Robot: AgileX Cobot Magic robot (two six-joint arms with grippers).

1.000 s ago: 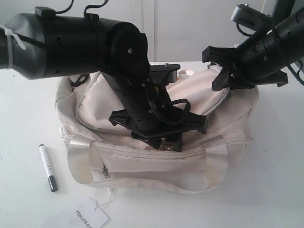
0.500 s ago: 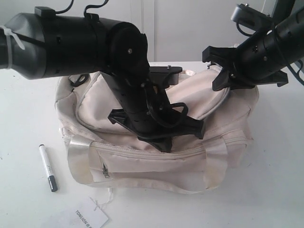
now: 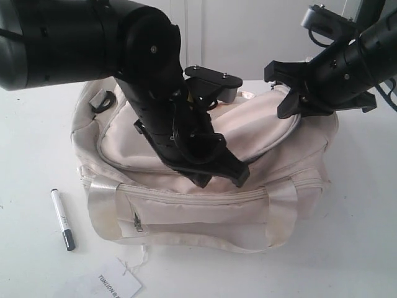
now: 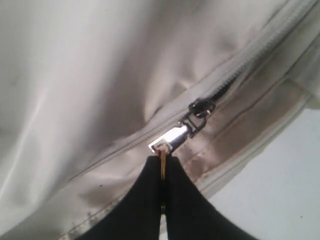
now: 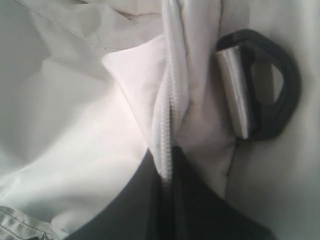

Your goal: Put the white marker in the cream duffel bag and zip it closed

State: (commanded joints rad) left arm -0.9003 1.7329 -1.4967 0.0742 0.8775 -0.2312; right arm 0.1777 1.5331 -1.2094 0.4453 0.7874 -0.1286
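Slim white marker (image 3: 62, 219) with a black cap end lies flat on the white table (image 3: 360, 248), just beside the left end of the bag and apart from it, not yet inside. Likely light and stiff, with a smooth round barrel, so it may roll or slip. Best taken across mid-barrel, jaws square to its length, coming from above.

Large soft cream duffel bag (image 3: 198, 214) sits mid-table with its front zip pocket facing the camera. The fabric is floppy and creased, so it will give and bunch under a pull and needs a counter-hold. The satin handles look slippery and are poor grab spots.

Left gripper (image 4: 162, 165): jaws pressed together, pinching a thin tan tab on the small shiny metal zipper pull (image 4: 172, 137) of the top zip. The pull is tiny and slick, so the grip could slip off. A short dark gap shows at the slider; the rest of the zip reads closed.

Right gripper (image 5: 167, 175): jaws pressed together on the zip seam at the bag's right end, beside the black strap ring (image 5: 280, 90). It is probably anchoring the bag.

Judged step: working the zip open before the marker goes in.

White paper tag (image 3: 111, 285) with print lies at the table's front edge, near the marker. It is not the target.
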